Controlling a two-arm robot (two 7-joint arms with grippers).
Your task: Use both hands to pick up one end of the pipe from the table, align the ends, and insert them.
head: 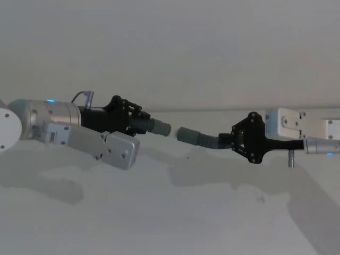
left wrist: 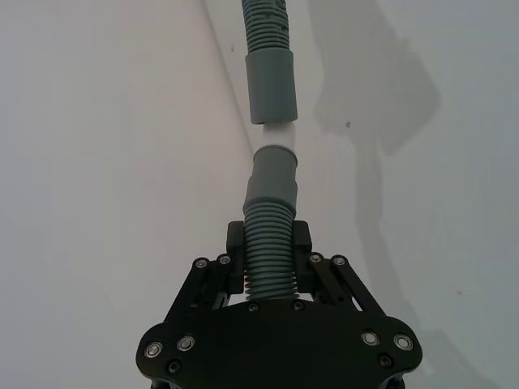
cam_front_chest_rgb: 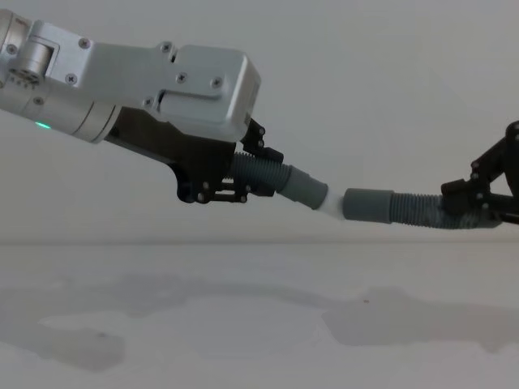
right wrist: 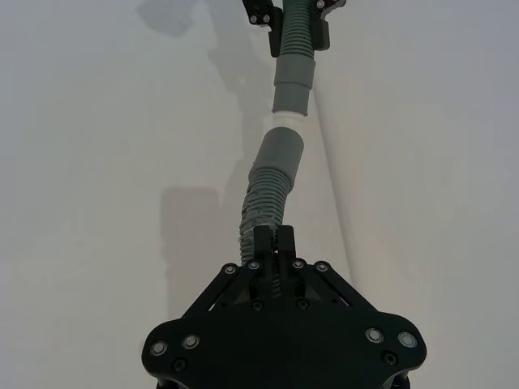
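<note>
Both pieces of the pipe hang in the air above the white table [head: 170, 212]. My left gripper [head: 139, 121] is shut on the ribbed body of the shorter piece [left wrist: 272, 243], whose grey cuff [cam_front_chest_rgb: 304, 188] ends in a narrow white tip [cam_front_chest_rgb: 332, 204]. From the right, my right gripper [head: 226, 141] is shut on the bent ribbed piece [right wrist: 263, 207]. Its open grey cuff [cam_front_chest_rgb: 369, 204] faces the white tip [right wrist: 289, 121]. The two ends are nearly in line, with the tip right at the cuff's mouth. In the left wrist view a thin gap shows between them.
Two white box-shaped blocks at the right are parts of my right arm. The table's far edge meets a plain wall just behind the pipe. Shadows of both arms lie on the surface below.
</note>
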